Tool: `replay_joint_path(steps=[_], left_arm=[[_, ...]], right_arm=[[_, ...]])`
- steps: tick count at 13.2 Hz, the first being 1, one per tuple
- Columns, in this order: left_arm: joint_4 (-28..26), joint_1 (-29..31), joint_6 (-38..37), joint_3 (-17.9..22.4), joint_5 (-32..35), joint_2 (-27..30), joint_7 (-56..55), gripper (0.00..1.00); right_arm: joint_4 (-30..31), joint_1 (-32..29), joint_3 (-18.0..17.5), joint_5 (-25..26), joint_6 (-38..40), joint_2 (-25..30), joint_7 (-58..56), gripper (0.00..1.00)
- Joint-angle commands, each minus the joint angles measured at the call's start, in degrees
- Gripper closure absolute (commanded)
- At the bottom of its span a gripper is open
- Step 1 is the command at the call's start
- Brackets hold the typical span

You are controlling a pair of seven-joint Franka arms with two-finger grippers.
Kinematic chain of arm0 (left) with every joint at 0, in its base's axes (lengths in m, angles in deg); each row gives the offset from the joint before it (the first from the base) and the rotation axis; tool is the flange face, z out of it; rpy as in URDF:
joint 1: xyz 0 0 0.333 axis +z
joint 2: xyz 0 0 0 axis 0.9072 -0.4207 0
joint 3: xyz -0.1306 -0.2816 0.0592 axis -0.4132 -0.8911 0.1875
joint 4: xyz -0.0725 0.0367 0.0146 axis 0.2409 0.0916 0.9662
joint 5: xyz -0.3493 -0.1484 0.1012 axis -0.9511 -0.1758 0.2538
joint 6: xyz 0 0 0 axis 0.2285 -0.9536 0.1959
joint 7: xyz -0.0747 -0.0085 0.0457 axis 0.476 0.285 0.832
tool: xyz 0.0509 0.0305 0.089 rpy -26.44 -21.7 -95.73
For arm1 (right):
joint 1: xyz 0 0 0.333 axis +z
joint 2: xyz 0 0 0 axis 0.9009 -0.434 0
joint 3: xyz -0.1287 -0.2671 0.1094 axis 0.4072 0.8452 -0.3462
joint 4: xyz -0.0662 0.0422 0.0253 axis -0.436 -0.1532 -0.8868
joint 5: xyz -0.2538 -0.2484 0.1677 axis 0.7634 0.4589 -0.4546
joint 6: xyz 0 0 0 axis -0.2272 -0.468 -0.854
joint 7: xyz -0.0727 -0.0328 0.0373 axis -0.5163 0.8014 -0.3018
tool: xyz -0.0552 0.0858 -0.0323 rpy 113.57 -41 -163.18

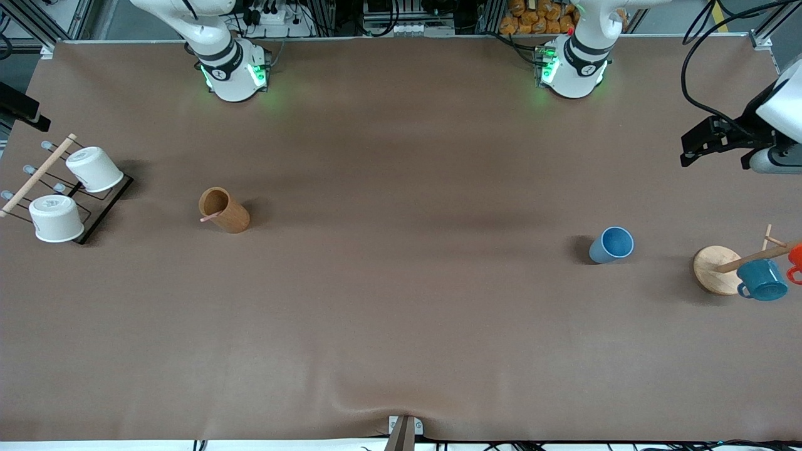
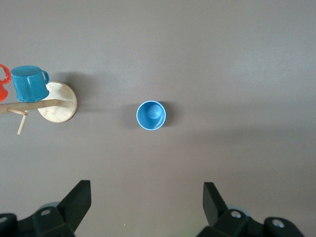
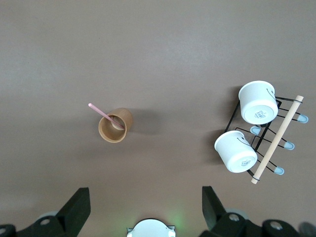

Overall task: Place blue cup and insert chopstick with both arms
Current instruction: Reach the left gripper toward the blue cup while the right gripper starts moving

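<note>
The blue cup (image 1: 612,245) stands upright on the table toward the left arm's end; it also shows in the left wrist view (image 2: 151,115). The pale-pink chopstick (image 1: 208,218) leans in the brown wooden cup (image 1: 223,210) toward the right arm's end, its tip sticking out over the rim. Both show in the right wrist view, the chopstick (image 3: 101,113) inside the brown cup (image 3: 114,125). My left gripper (image 2: 146,190) is open and empty, high over the table by the blue cup. My right gripper (image 3: 145,195) is open and empty, high over the table by the brown cup.
A black wire rack (image 1: 94,213) with a wooden dowel holds two white cups (image 1: 94,169) at the right arm's end. A wooden mug tree (image 1: 714,269) carries a teal mug (image 1: 762,279) and an orange mug (image 1: 796,257) at the left arm's end.
</note>
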Motion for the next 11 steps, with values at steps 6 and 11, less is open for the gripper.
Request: replay_joint_path(steps=[6,11], left_arm=[[0.9,4.2,2.7,0.5,-2.2,-7.3,3.3,0.0],[-16.6,7.6,23.3,0.3,-4.7,-9.3,6.0,0.0]], right_arm=[[-1.1,0.0,-0.3,0.1,0.4,-0.5,0.0,0.0],[-1.1,0.0,-0.2,0.1,0.4,-0.5,0.0,0.0]])
